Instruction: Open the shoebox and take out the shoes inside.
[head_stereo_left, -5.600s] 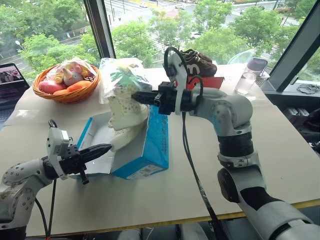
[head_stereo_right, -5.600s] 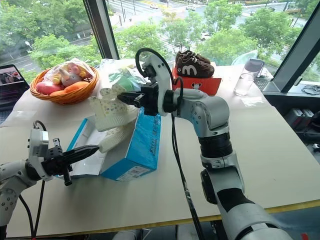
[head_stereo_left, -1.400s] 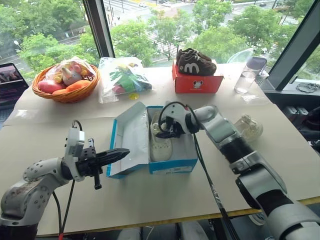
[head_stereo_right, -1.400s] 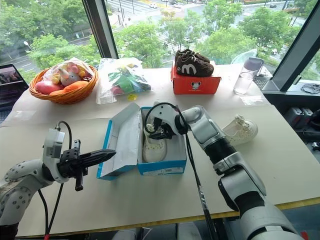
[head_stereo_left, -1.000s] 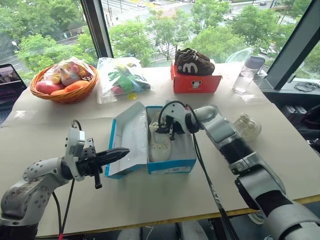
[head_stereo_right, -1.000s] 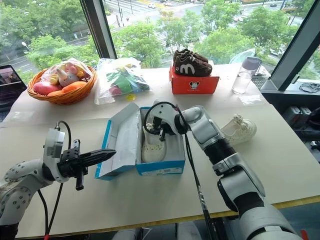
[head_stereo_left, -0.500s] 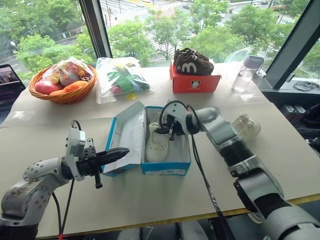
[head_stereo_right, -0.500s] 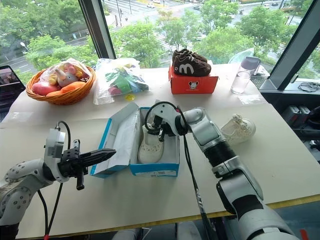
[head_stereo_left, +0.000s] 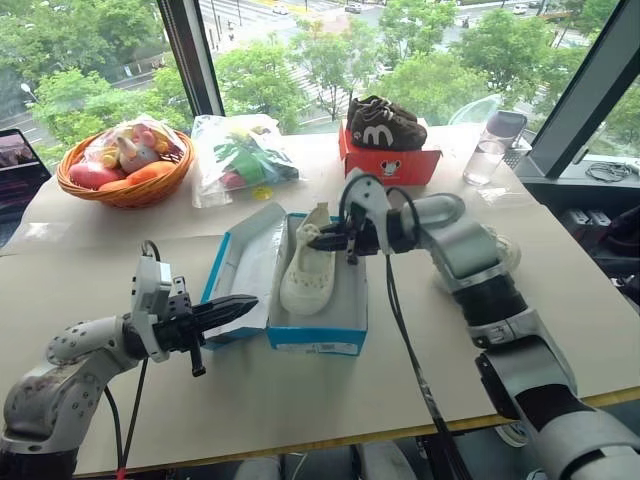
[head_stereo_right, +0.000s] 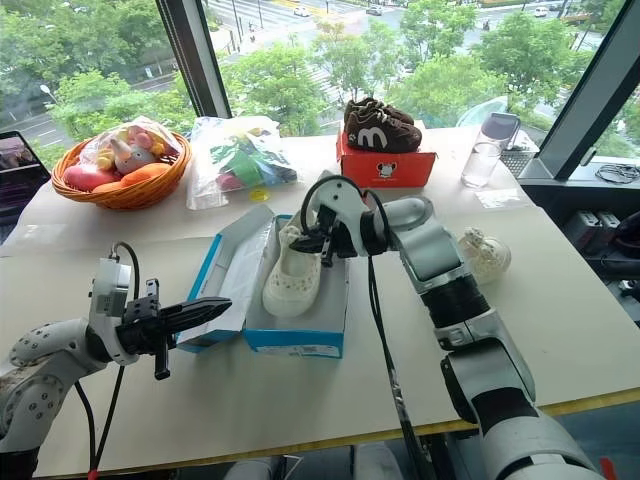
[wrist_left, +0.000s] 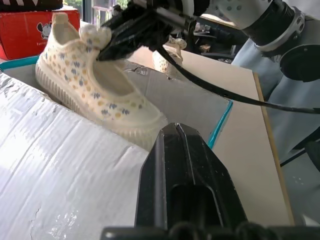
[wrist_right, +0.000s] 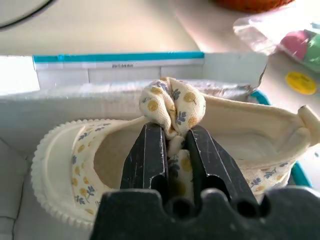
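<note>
Left gripper closed; right gripper pinched, raised.

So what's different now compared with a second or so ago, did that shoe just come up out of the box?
Yes. The right gripper, shut on the shoe at its bow, has lifted it heel-up, its toe still low in the shoebox, which slid a little. The left gripper stayed shut by the lid. The other shoe, the basket and the red box are as before.

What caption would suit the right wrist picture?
Right end effector pinching the cream shoe by its bow, above the open blue shoebox.
</note>
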